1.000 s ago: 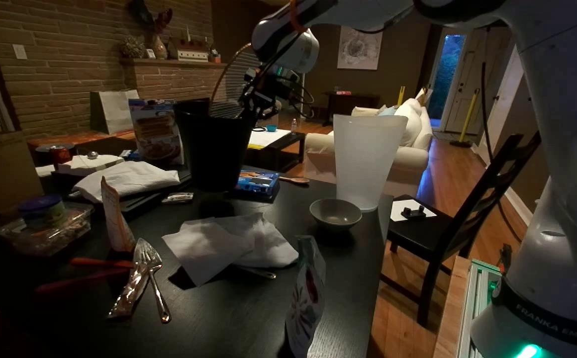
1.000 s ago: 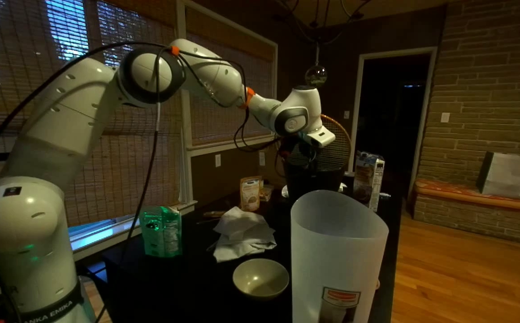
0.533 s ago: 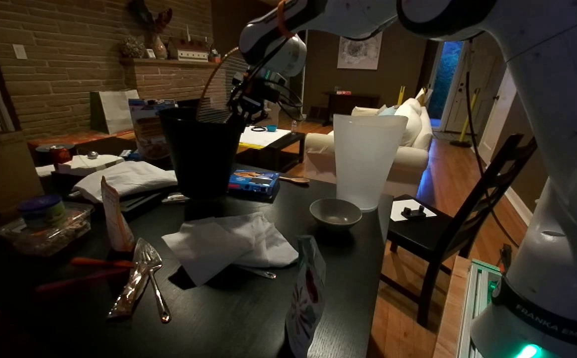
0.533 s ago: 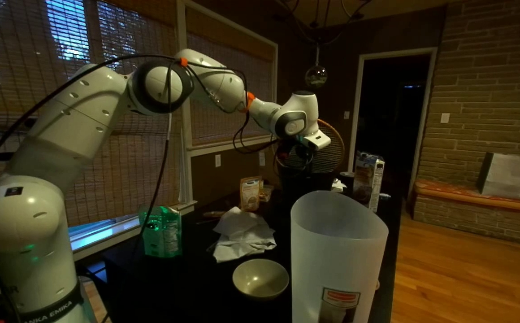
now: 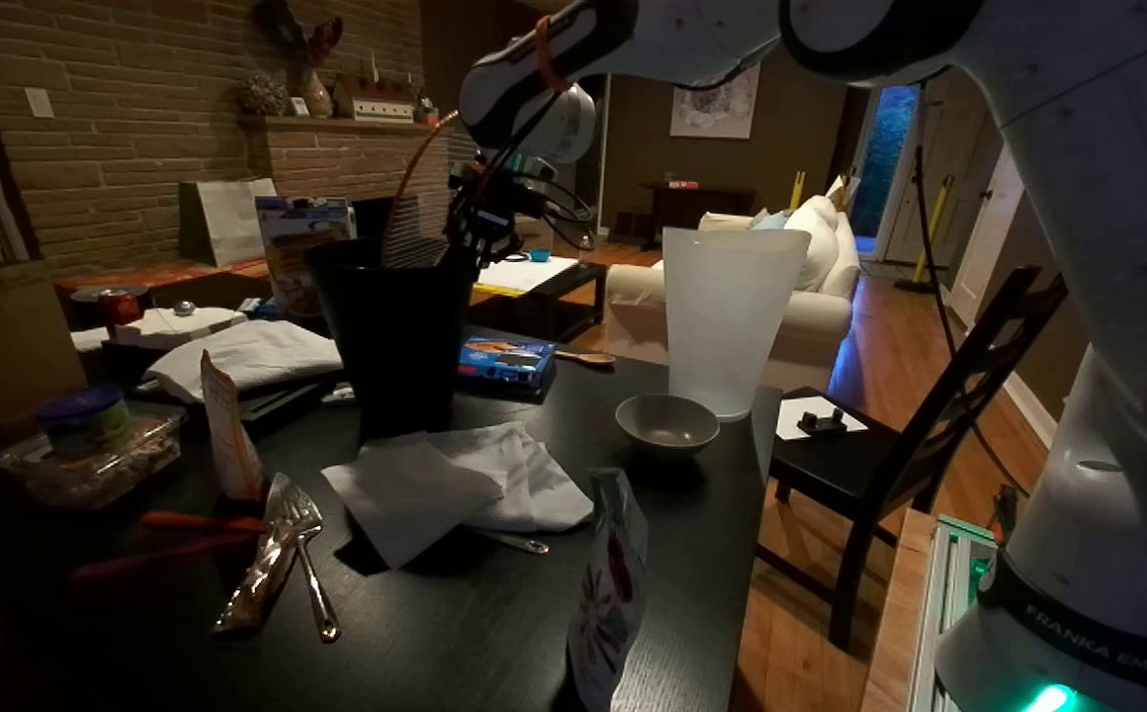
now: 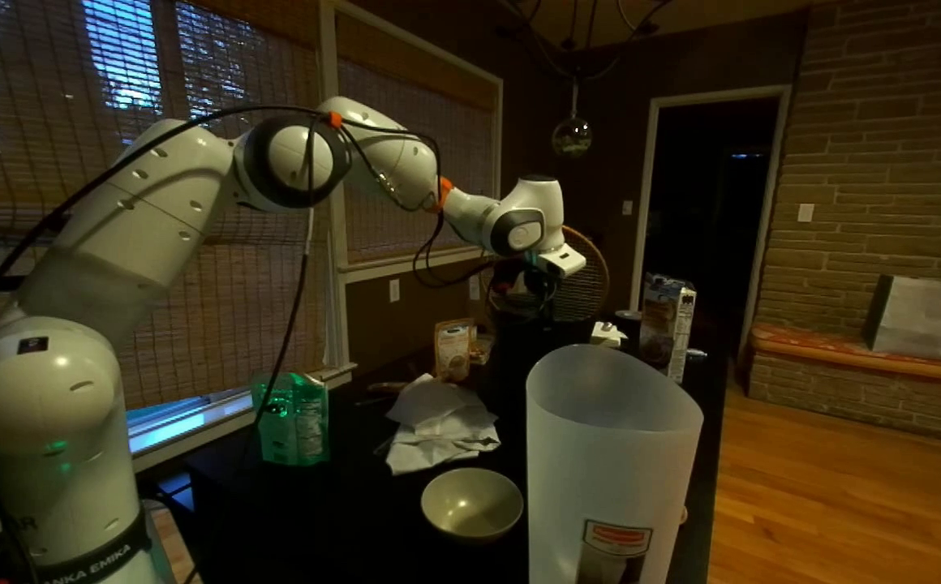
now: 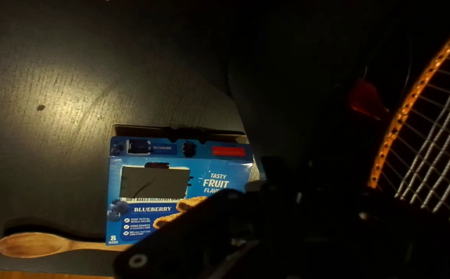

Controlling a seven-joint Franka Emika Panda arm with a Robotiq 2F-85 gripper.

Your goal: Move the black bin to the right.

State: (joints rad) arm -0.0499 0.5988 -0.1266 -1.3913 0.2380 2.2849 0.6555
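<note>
Jaws of the claw (image 5: 476, 253) look closed over the rim of the tall black waste bin (image 5: 393, 331), on the side nearest the Franka's base (image 5: 1043, 598). Fingertips lost in shadow; how firm the pinch, I can't tell. Rim hold makes sense: thin lip, body surely too wide to span. Bin lies outward of the claw and below it, about upright. From here its foot hides behind rumpled white paper (image 5: 460, 485); standing or hanging, unclear. A strung racket (image 6: 584, 284) sticks up out of it, likely making it top-heavy. Edges: blueberry breakfast-bar box (image 7: 194, 190) and wooden spoon (image 7: 54, 245) lie below the claw, edge of the black table (image 7: 54, 162) just past the spoon. Best room, I judge: baseward of the claw, the gap between box and grey bowl (image 5: 667, 427).
</note>
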